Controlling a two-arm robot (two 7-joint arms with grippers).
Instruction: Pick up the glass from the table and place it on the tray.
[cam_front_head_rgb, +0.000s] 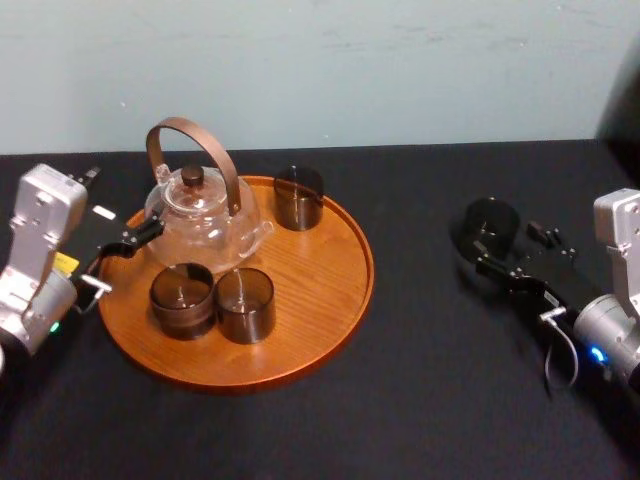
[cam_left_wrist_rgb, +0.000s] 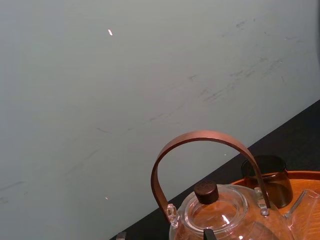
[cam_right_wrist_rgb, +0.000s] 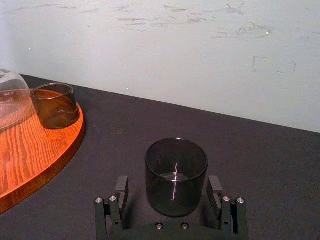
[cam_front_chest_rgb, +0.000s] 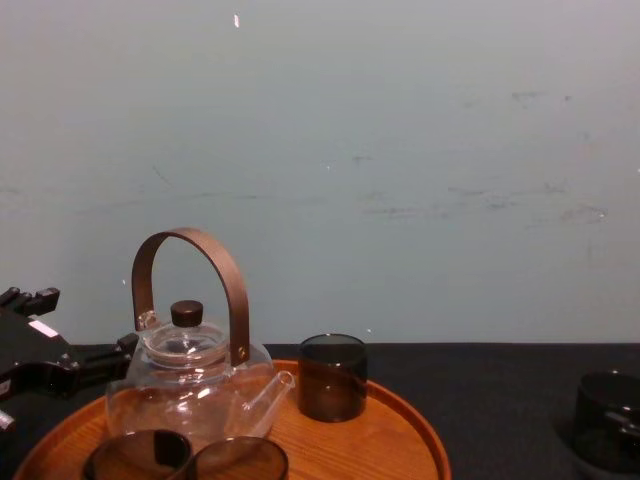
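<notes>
There are four dark glasses. Three stand on the tray (cam_front_head_rgb: 320, 290): a back glass (cam_front_head_rgb: 299, 197), a front-left glass (cam_front_head_rgb: 182, 298) and a front-right glass (cam_front_head_rgb: 246, 304). The fourth glass (cam_front_head_rgb: 492, 222) stands alone on the surface (cam_front_head_rgb: 400, 420). There is one teapot (cam_front_head_rgb: 205, 215), clear, with one arched brown handle (cam_front_head_rgb: 183, 124) and one lid bearing one dark knob (cam_front_head_rgb: 192, 177). There is one tray, round and wooden, and one black surface under it all. Two claws are in sight, one to each arm: the left claw (cam_front_head_rgb: 125, 255) and the right claw (cam_right_wrist_rgb: 168, 186).
</notes>
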